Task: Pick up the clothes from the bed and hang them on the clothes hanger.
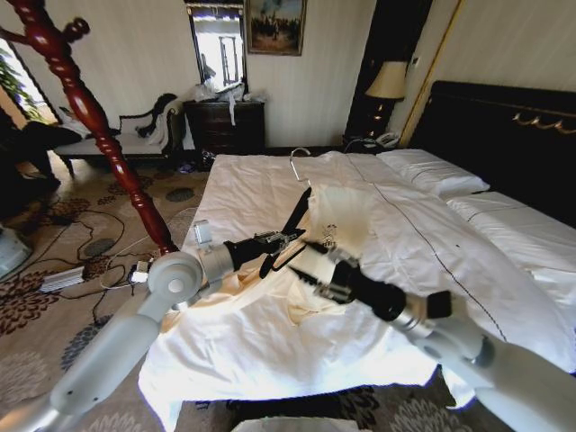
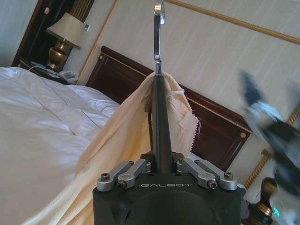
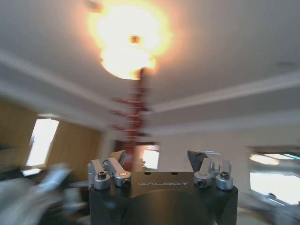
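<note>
So the left gripper (image 2: 161,171) is clamped on the black clothes hanger (image 1: 292,227), holding it over the bed (image 1: 270,180) with the long bar running away from the jaws and the silver hook (image 2: 158,28) at the far tip. The cream clothes (image 1: 337,216) are draped round the hanger's neck and trail down onto the sheets. The right gripper (image 3: 161,164), just beside it, points at the ceiling, jaws wide, holding nothing. The wooden coat stand (image 1: 90,117) is off past the left arm.
</note>
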